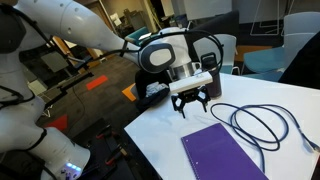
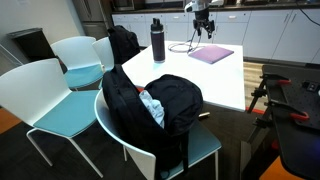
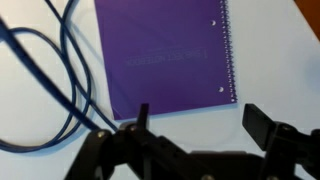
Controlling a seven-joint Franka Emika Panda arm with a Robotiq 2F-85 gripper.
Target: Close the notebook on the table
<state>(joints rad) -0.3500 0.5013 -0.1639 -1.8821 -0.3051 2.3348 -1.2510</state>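
Observation:
The notebook lies flat and shut on the white table, its purple cover up. It shows in both exterior views and in the wrist view, where the wire spine runs down its right edge. My gripper hangs above the table just beyond the notebook's far edge, also seen in an exterior view. Its fingers are spread apart and hold nothing.
A blue-black cable loops on the table beside the notebook, also in the wrist view. A dark bottle stands on the table. A black backpack sits on a chair at the table's edge; several more chairs stand around.

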